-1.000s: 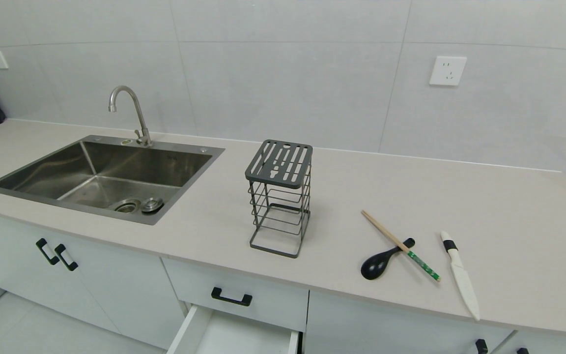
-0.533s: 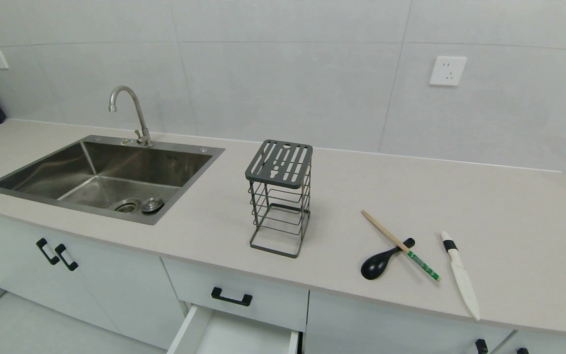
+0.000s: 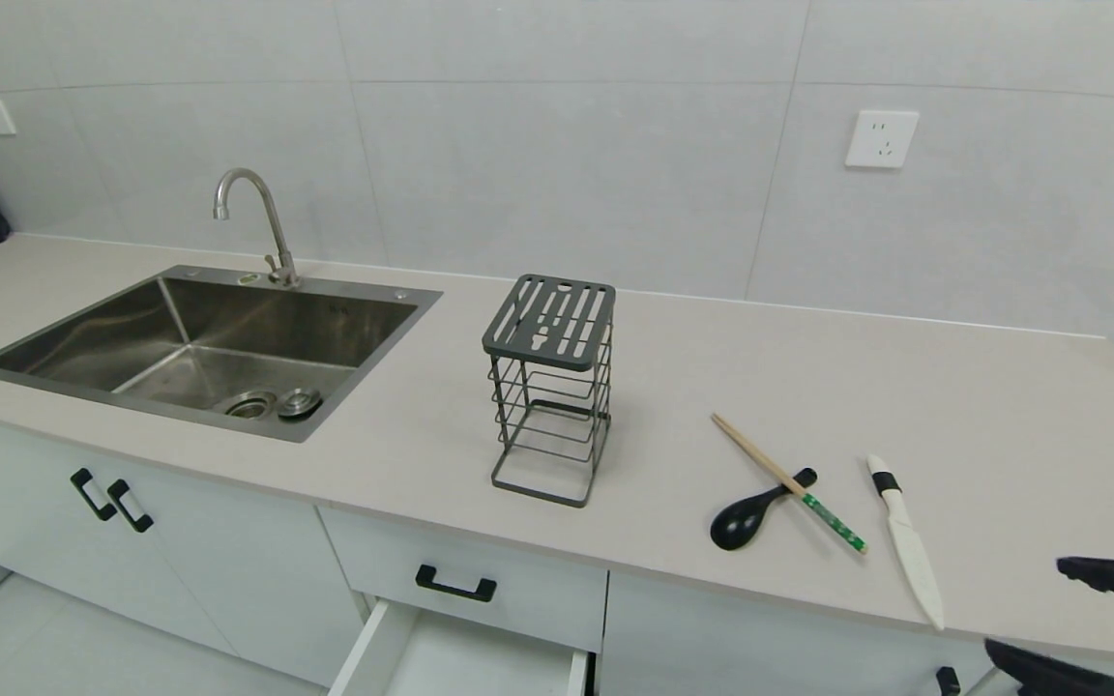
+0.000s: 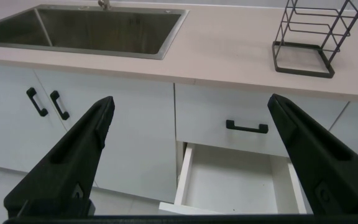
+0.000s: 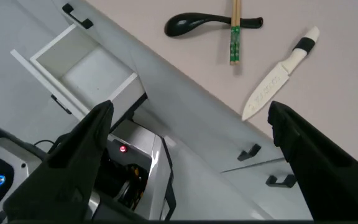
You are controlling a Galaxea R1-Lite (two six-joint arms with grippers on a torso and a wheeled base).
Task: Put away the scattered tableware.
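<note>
On the counter's right part lie a black spoon (image 3: 746, 514), a pair of wooden chopsticks (image 3: 787, 480) resting across its handle, and a white knife (image 3: 905, 541) with a black band. A dark wire utensil rack (image 3: 550, 387) with a slotted top stands upright mid-counter. My right gripper (image 3: 1023, 605) is open at the counter's front edge, just right of the knife. From its wrist I see the spoon (image 5: 194, 23), chopsticks (image 5: 235, 31) and knife (image 5: 278, 78) beyond the open right gripper (image 5: 190, 107). My left gripper (image 4: 190, 99) is open, held in front of the cabinets below the rack (image 4: 312, 37).
A steel sink (image 3: 364, 377) with a curved tap (image 3: 257, 217) takes up the counter's left. A white drawer (image 3: 460, 662) stands pulled out below the rack, seen as drawer (image 4: 232, 180) and drawer (image 5: 86, 68). Bare counter lies between rack and tableware.
My right gripper has come into the head view at the bottom right corner, near the knife. The tableware and rack have not moved.
</note>
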